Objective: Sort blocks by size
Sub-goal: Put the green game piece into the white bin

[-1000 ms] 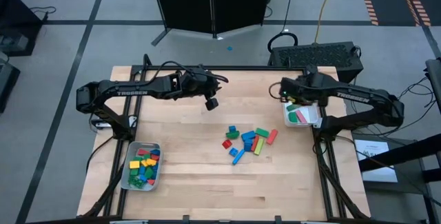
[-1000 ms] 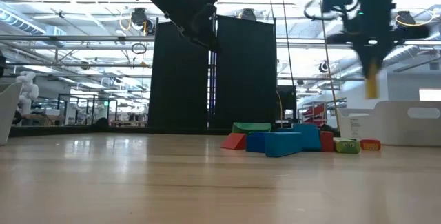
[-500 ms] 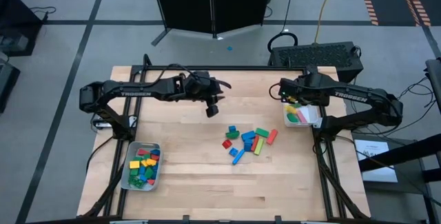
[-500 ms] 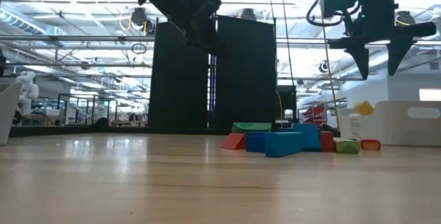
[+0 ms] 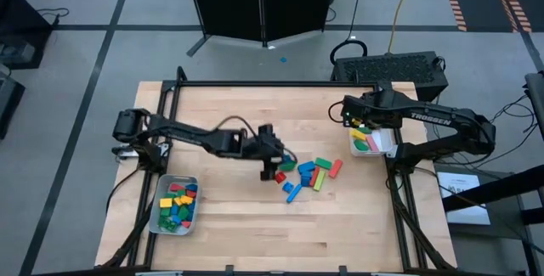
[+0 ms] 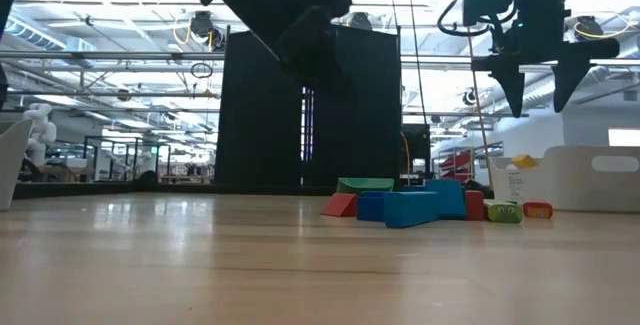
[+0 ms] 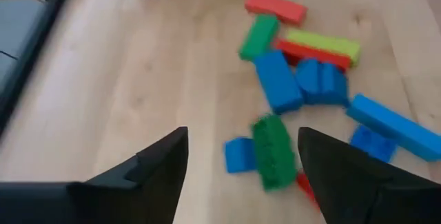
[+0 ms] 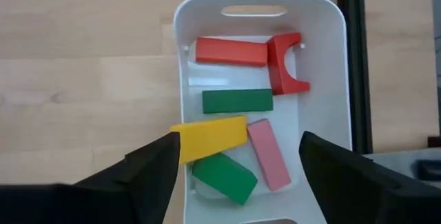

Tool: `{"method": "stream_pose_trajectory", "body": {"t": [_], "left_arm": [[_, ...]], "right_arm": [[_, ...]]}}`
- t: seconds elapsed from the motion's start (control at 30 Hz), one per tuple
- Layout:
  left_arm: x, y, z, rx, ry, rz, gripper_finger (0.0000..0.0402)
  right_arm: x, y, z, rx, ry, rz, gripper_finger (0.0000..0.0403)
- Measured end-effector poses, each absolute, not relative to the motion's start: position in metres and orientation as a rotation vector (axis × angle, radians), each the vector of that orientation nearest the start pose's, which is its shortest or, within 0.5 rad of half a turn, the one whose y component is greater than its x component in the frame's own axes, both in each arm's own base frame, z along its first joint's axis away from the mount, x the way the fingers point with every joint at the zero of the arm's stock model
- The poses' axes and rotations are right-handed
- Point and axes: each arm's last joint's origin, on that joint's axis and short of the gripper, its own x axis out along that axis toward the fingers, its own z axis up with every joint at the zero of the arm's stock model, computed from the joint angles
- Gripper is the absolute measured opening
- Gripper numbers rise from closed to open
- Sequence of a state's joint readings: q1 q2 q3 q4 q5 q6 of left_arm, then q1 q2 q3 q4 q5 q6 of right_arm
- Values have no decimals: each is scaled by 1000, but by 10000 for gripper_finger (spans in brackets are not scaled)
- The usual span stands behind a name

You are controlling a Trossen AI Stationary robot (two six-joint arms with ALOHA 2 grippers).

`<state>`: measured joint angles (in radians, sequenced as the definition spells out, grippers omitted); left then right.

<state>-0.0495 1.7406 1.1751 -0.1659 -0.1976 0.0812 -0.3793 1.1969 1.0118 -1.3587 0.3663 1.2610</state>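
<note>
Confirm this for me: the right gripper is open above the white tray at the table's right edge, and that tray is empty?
Not quite. The right gripper is open above the white tray, but the tray is not empty. The right wrist view shows blocks in it: red pieces, two green bars, a yellow wedge and a pink bar.

"TROSSEN" is printed on the right arm (image 5: 422,116).

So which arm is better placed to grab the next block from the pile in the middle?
Left: the left gripper hangs open right at the pile of blocks, while the right gripper is open over the white tray.
</note>
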Motion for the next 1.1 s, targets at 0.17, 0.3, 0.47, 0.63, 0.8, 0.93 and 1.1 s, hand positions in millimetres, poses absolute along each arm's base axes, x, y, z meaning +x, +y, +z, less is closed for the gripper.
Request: {"method": "stream_pose_trajectory", "body": {"t": [0.17, 0.3, 0.47, 0.63, 0.8, 0.93, 1.1], "left_arm": [[385, -34, 199, 67, 732, 149, 278], [390, -40, 183, 65, 735, 202, 278], [396, -46, 160, 57, 771, 199, 278], [398, -48, 143, 73, 809, 213, 278], [399, -46, 130, 112, 838, 271, 273], [401, -43, 121, 137, 856, 261, 237], [402, -43, 118, 158, 864, 248, 159]], "right_arm": [[168, -78, 265, 893, 1009, -1425, 288], [172, -80, 263, 842, 1045, -1382, 288], [175, -82, 261, 777, 1057, -1361, 288], [175, -83, 261, 730, 1072, -1347, 288], [175, -83, 261, 719, 1076, -1342, 288], [176, -83, 261, 719, 1075, -1341, 288], [176, -83, 261, 719, 1076, -1337, 288]]}}
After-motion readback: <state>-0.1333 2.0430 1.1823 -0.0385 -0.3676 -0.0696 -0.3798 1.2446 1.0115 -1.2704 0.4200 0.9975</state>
